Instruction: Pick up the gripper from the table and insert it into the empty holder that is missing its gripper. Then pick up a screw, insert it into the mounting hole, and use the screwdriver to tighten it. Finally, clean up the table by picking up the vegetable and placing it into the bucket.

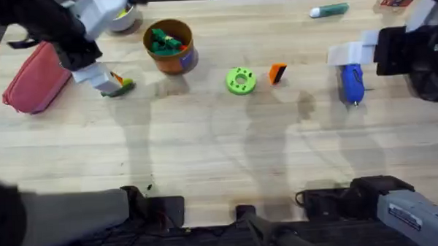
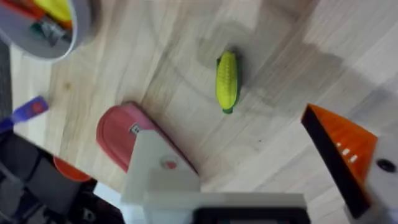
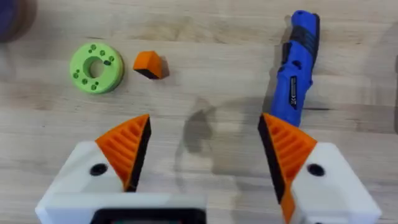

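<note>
The small orange block [image 1: 277, 73] [image 3: 149, 64] lies on the table just right of a green disc [image 1: 240, 80] [image 3: 96, 67]. The blue screwdriver [image 1: 351, 82] [image 3: 298, 68] lies flat below my right gripper [image 1: 346, 54] [image 3: 205, 127], which is open and empty, hovering over the table. My left gripper [image 1: 100, 76] [image 2: 233, 134] is open high above the yellow corn vegetable [image 1: 121, 86] [image 2: 226, 81]. One of its sides is the bare white holder [image 2: 155, 168]; the other carries an orange pad [image 2: 342, 149]. The orange bucket [image 1: 170, 44] stands right of the corn and holds green toys.
A red pouch [image 1: 35, 78] [image 2: 118, 130] lies left of the corn. A white bowl [image 1: 124, 17] [image 2: 43, 25] stands at the back left. A teal-and-white marker [image 1: 330, 11] lies at the back right. The arm bases line the near edge.
</note>
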`<state>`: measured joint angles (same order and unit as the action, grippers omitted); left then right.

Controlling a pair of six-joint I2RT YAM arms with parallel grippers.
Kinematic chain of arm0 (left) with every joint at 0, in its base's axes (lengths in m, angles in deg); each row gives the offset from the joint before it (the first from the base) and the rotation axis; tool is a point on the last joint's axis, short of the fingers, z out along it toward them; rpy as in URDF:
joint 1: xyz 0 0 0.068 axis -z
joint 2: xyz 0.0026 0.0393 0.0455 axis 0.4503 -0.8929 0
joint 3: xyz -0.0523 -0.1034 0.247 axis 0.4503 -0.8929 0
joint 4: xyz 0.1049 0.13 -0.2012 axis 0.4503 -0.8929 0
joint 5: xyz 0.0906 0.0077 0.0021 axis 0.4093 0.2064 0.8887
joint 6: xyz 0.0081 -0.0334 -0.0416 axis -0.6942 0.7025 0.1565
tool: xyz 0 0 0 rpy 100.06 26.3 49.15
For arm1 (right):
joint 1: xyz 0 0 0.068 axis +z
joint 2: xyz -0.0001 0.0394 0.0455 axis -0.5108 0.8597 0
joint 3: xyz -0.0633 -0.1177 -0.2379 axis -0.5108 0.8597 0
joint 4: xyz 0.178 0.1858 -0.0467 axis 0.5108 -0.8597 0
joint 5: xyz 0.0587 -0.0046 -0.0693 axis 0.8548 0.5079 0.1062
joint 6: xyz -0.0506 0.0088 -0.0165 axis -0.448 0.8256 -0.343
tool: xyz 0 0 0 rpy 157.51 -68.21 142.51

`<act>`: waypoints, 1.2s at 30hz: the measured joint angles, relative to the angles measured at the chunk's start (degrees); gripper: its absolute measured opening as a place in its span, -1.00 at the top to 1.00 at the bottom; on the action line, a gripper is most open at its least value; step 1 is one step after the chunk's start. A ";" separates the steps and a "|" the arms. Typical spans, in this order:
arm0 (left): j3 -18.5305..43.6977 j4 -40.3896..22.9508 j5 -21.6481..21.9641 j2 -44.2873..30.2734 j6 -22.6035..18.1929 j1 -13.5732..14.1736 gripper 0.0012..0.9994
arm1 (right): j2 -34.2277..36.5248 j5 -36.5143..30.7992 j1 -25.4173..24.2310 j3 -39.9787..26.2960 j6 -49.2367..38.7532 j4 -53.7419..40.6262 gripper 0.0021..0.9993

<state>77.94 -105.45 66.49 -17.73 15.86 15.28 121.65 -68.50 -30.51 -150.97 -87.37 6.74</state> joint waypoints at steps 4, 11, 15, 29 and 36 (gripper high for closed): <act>0.00 -0.31 -0.49 5.68 9.10 0.00 -0.97 | -0.01 0.00 0.00 0.00 0.00 0.01 -0.99; 0.00 -5.03 -1.46 14.21 21.96 0.08 -0.97 | 0.00 0.00 0.00 0.00 0.00 0.05 -0.99; 0.00 -8.03 -4.13 18.51 24.32 1.60 -0.97 | -0.01 0.00 0.00 0.00 0.00 0.01 -0.99; -0.50 -10.96 6.58 22.13 64.47 11.94 -0.98 | 0.00 0.01 0.00 0.00 0.00 0.05 -0.99; -6.48 -8.90 10.94 21.93 76.01 21.33 -0.98 | 0.00 0.02 0.00 0.00 0.00 0.05 -0.99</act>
<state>71.46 -114.35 77.43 4.21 91.87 36.61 121.65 -68.48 -30.51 -150.97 -87.37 6.79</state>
